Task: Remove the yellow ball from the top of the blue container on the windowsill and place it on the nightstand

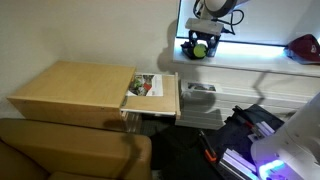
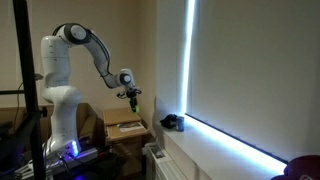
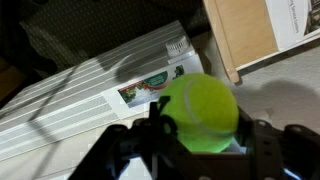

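Observation:
The yellow ball (image 3: 200,112) fills the wrist view, held between the dark fingers of my gripper (image 3: 198,140). A sliver of pale blue shows under the ball's lower right side. In an exterior view the ball (image 1: 200,46) hangs in the gripper (image 1: 201,48) in front of the windowsill (image 1: 250,58). In an exterior view the gripper (image 2: 130,96) is in the air, away from the sill, and a dark container (image 2: 172,122) stands on the windowsill (image 2: 215,140). The wooden nightstand (image 1: 70,88) is lower down and to the side, apart from the gripper.
A printed magazine (image 1: 147,85) lies on a pulled-out shelf at the nightstand's edge. A white radiator (image 3: 80,95) is under the gripper. A red object (image 1: 303,47) sits on the sill. A brown seat (image 1: 60,150) and a toolbox (image 1: 250,135) are on the floor side.

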`<state>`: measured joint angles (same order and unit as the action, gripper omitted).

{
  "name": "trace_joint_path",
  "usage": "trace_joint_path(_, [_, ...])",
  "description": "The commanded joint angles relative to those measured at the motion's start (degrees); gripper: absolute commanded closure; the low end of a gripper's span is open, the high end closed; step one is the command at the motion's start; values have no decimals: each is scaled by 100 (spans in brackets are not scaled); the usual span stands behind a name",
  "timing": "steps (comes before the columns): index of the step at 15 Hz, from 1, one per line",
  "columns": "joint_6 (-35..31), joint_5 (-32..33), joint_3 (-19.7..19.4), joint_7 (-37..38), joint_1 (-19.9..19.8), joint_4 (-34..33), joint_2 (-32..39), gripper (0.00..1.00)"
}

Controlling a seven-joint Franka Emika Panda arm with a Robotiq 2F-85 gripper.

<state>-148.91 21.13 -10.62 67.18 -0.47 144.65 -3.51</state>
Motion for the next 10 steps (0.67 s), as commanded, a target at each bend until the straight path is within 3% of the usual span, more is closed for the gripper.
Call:
trace_joint_path(1, [2,-36,264,-45,-278,36,-62,33])
trace_joint_path(2, [2,-30,258,-54,-293,49,-82,58])
trace_joint_path(4, [-136,-389,529,-505,-36,119,105,58])
trace_joint_path(6, [-162,-495,1025,-450,279,142,101,58])
trace_joint_path(10, [-250,-500,1909,-298,903,-519,424,58])
